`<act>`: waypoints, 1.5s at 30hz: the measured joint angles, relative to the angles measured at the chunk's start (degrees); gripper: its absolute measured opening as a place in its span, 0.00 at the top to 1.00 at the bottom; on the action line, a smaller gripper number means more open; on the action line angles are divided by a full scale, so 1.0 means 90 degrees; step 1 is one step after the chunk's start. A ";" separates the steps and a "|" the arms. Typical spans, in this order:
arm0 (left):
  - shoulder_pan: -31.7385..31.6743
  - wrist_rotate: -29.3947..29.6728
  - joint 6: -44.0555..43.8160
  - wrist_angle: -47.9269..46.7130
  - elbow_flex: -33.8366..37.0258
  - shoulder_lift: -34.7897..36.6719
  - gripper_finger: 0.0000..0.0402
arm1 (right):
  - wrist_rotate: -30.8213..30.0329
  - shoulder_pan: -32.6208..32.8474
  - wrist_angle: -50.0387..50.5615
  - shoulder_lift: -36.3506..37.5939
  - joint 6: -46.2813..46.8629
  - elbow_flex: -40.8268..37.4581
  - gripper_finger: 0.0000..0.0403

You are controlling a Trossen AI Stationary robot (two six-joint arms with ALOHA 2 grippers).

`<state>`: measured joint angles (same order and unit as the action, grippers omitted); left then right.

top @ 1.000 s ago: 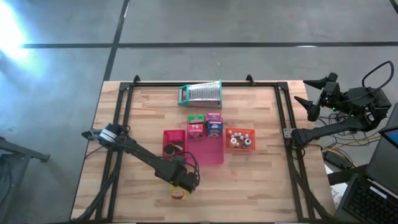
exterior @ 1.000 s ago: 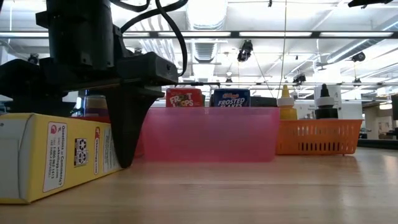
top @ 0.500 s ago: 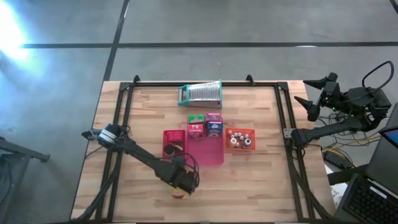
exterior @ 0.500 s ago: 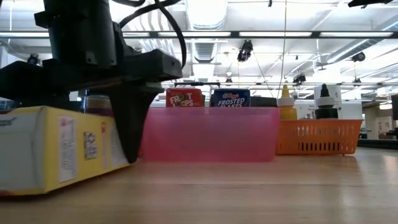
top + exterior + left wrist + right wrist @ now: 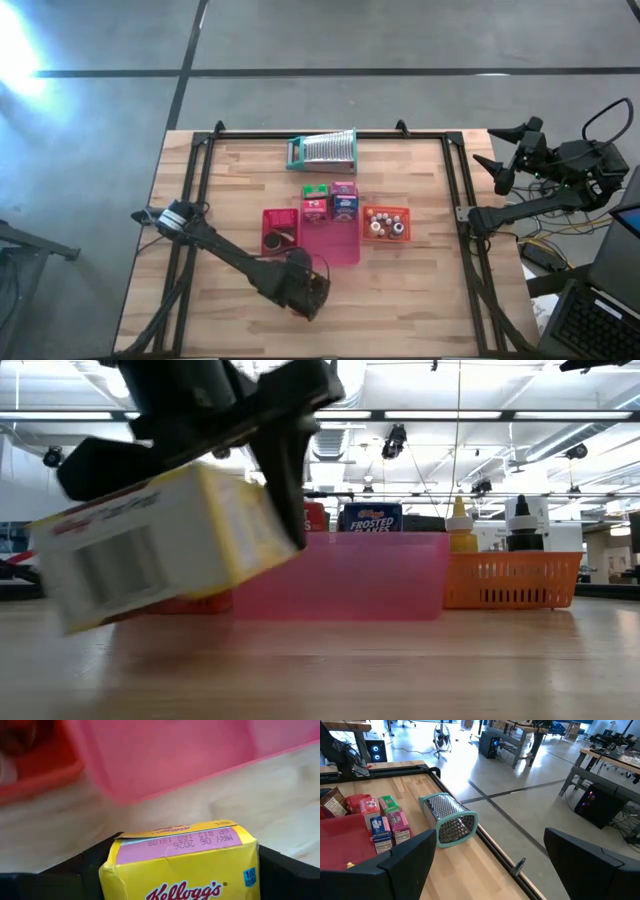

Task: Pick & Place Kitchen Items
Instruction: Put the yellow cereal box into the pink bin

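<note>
The pale wooden table [image 5: 420, 300] carries a translucent pink plastic tray [image 5: 340, 575] near its middle. Just short of that tray, at about six o'clock from it, the left gripper [image 5: 185, 525] is clamped on a small yellow cardboard cereal box [image 5: 165, 545], which hangs tilted and clear of the wood. The box looks light and hollow with stiff but crushable walls, so a moderate squeeze across its narrow sides, as here, should suit it; its glossy print may slip. The left arm reaches low from ten o'clock toward the table's near middle, wrist bent down. The right gripper [image 5: 505, 155] waits off the table at two o'clock, fingers apart and empty.
</note>
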<state>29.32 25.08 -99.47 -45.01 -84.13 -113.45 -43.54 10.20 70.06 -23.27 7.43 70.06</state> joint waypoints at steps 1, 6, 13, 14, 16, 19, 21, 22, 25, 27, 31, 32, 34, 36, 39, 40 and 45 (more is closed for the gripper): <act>0.0000 0.0105 0.0077 0.0001 -0.0058 -0.0002 0.15 | -0.0001 0.0000 0.0000 0.0000 0.0001 0.0000 0.10; -0.0017 0.0510 0.0443 -0.0007 -0.0320 -0.0086 0.15 | 0.0000 0.0000 0.0000 0.0000 -0.0001 0.0000 0.10; -0.0027 0.1231 0.0918 -0.0207 -0.0773 -0.0119 0.15 | -0.0001 0.0002 0.0000 0.0000 -0.0001 0.0000 0.10; -0.0031 0.1368 0.0985 -0.0272 -0.0857 -0.0119 0.15 | -0.0001 0.0000 0.0000 0.0000 0.0001 0.0000 0.10; -0.0069 0.1688 0.1193 -0.0364 -0.1039 -0.0119 0.15 | 0.0000 0.0000 -0.0001 0.0000 -0.0001 0.0000 0.10; -0.0148 0.2263 0.1621 -0.0496 -0.1319 -0.0119 0.14 | 0.0001 0.0000 -0.0002 0.0000 0.0000 0.0000 0.10; -0.0230 0.2613 0.1991 -0.0471 -0.1501 -0.0119 0.14 | -0.0001 0.0000 -0.0002 0.0000 0.0001 0.0000 0.10; -0.0281 0.2783 0.2184 -0.0473 -0.1574 -0.0119 0.14 | -0.0001 0.0000 0.0000 0.0000 -0.0001 0.0000 0.10; -0.0472 0.3229 0.2783 -0.0382 -0.1705 -0.0119 0.14 | -0.0001 0.0002 0.0000 0.0000 -0.0001 0.0000 0.10; -0.0606 0.3490 0.3170 -0.0276 -0.1718 -0.0119 0.14 | -0.0001 0.0002 -0.0001 0.0000 0.0001 0.0000 0.10; -0.0835 0.4245 0.3651 -0.0217 -0.1674 -0.0119 0.14 | -0.0001 0.0001 0.0000 0.0000 0.0000 0.0000 0.10; -0.0887 0.4410 0.3742 -0.0216 -0.1667 -0.0119 0.14 | -0.0001 0.0000 0.0000 0.0000 -0.0001 0.0000 0.10; -0.0970 0.4720 0.3891 -0.0195 -0.1660 -0.0170 0.14 | -0.0001 0.0001 0.0000 0.0000 0.0000 0.0000 0.10; -0.1014 0.5055 0.3911 -0.0175 -0.1659 -0.0254 0.14 | 0.0001 0.0002 0.0000 0.0000 0.0001 0.0000 0.10; -0.1070 0.5258 0.3967 -0.0150 -0.1650 -0.0397 0.14 | -0.0001 0.0002 0.0000 0.0000 -0.0001 0.0000 0.10; -0.1075 0.5369 0.3999 -0.0152 -0.1650 -0.0448 0.14 | -0.0001 0.0002 0.0000 0.0000 0.0001 0.0000 0.10; -0.1081 0.6208 0.3999 -0.0097 -0.1650 -0.0907 0.14 | 0.0000 0.0001 0.0000 0.0000 0.0000 0.0000 0.10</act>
<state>19.59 80.95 -63.49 -45.89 -98.98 -121.61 -43.54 10.20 70.06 -23.27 7.44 70.06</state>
